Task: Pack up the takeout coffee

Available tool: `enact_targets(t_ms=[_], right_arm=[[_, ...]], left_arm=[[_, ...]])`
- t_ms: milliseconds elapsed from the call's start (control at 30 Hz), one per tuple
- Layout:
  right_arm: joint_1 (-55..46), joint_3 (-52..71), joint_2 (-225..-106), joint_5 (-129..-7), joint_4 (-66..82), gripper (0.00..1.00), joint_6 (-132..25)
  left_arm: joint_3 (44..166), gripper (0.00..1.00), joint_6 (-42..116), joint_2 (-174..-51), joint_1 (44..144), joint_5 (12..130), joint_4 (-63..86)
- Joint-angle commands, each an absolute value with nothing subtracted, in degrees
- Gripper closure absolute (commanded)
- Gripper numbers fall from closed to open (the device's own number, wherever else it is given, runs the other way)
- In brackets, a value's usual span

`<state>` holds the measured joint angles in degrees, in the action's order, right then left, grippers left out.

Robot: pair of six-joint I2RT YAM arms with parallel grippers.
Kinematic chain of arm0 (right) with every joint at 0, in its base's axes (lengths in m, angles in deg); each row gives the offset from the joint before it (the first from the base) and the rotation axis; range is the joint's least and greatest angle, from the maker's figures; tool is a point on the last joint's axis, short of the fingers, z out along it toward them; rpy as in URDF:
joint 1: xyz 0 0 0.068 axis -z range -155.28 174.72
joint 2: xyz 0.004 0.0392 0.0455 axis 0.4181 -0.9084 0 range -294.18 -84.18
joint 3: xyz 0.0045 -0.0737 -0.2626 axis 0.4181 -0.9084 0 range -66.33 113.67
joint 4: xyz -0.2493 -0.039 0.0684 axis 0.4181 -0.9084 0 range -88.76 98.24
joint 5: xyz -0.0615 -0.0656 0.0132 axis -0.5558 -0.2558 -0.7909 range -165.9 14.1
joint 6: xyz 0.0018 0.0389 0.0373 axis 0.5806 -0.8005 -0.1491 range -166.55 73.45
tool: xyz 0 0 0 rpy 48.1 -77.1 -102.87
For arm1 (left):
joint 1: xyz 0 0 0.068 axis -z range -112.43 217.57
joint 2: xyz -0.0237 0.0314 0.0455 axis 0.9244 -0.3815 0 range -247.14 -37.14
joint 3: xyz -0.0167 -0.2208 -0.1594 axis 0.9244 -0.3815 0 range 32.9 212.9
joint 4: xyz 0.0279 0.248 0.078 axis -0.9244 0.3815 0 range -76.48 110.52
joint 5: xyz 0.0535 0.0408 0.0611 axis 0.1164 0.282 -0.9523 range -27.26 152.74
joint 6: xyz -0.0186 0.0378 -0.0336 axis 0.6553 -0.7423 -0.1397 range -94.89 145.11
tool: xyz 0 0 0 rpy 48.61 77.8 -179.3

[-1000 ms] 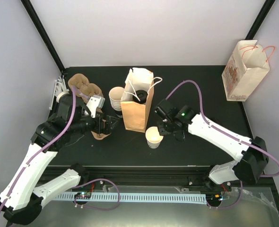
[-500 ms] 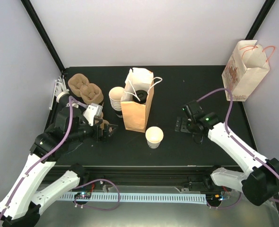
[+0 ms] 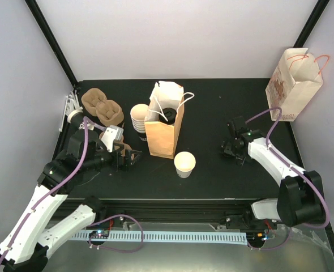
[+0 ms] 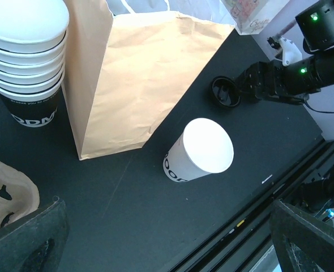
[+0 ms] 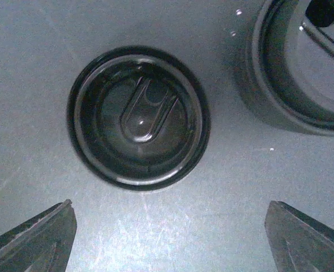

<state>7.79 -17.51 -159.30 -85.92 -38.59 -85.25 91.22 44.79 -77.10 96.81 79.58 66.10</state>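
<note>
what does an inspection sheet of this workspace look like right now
surface: black table, no spills seen
job's things: lidless cup upright beside the brown bag; cup stack left of the bag; black lid flat on the table
clutter: pulp carriers far left; printed bag far right corner
pincers: left pincer open, empty; right pincer open over the lid
cables: purple cables along both arms, clear of the cups
surroundings: pale walls, black frame bars, pale slotted rail

Overhead from behind over the whole table point(image 3: 212, 102); from the left wrist, slanting at the bag point(image 4: 138, 73) and lone cup point(image 4: 204, 150), both also seen overhead; from the right wrist, close, straight down on a lid point(image 5: 137, 116).
</note>
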Motion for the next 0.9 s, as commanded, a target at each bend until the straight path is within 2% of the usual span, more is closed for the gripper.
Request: enact_targets(t_ms=[0, 100, 267, 800, 867], right_arm=[[12.24, -16.29, -161.56, -83.73, -33.66, 0.1, -84.04], [16.57, -18.59, -161.22, -77.79, -29.18, 0.21, -83.68], [20.09, -20.7, -162.46, -75.24, -24.75, 0.41, -83.99], [20.35, -25.68, -169.79, -77.32, -16.46, 0.51, -84.96], [20.37, -26.46, -169.87, -77.48, -15.97, 0.58, -84.83]], left_arm=[[90.58, 0.01, 45.87, -76.36, 96.43, 81.23, 64.63], [89.15, 0.01, 46.52, -76.25, 96.47, 84.68, 63.48], [86.98, 0.01, 47.83, -76.33, 96.51, 88.42, 61.58], [87.21, 0.01, 47.05, -76.42, 96.57, 89.19, 61.6], [87.23, 0.01, 47.08, -76.5, 96.52, 89.13, 61.58]])
